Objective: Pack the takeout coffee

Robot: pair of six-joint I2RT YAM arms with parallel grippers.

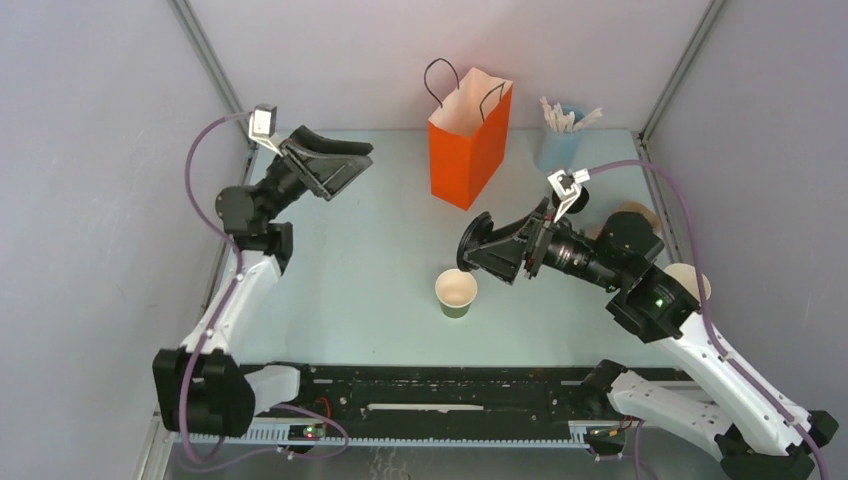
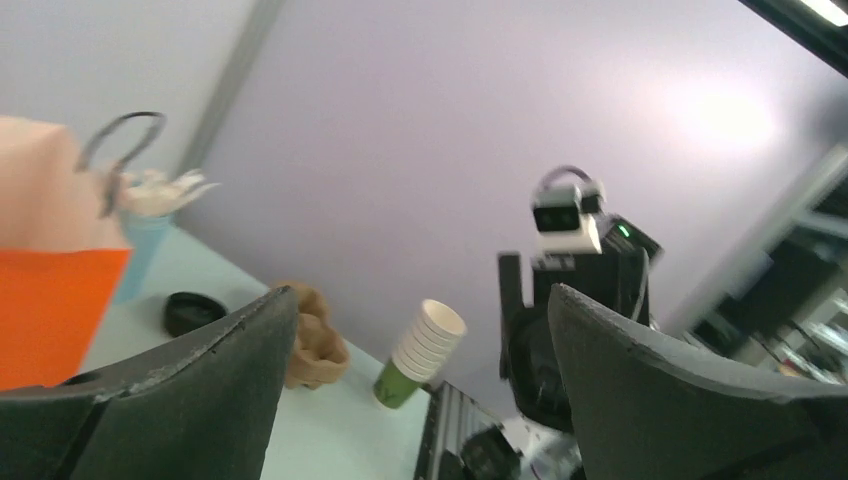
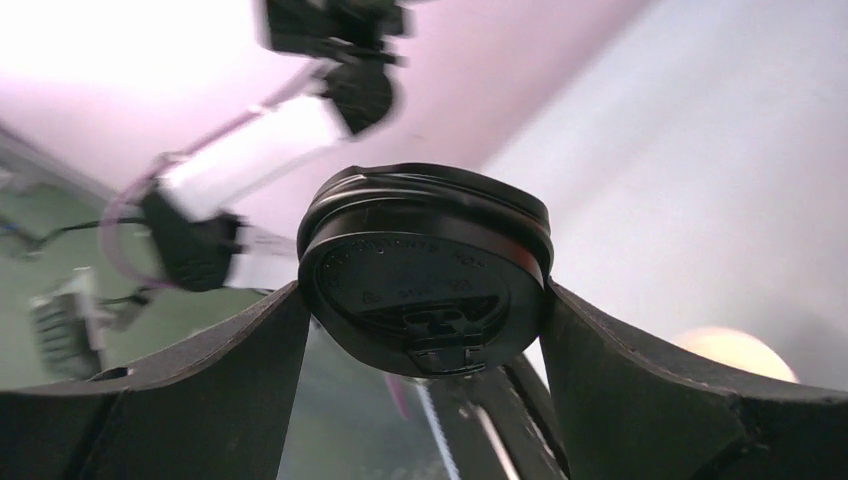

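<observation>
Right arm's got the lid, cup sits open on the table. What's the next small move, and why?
Probably bring the right gripper over the cup, which stands uncovered well below, and level the lid it pinches. The lid looks tilted in the top view, so it likely needs levelling before pressing on.

The left half of the surface (image 1: 345, 300) is open for a pass, front to back. In the centre a lidless green cup (image 1: 456, 294) stands in the way, and the right gripper (image 1: 478, 256) hangs high above it, a black lid (image 3: 425, 270) filling its jaws. The orange bag (image 1: 470, 140) blocks the back middle. The far right is crowded: blue cup of sticks (image 1: 560, 142), brown carrier (image 2: 315, 352), stacked cups (image 2: 425, 350).
</observation>
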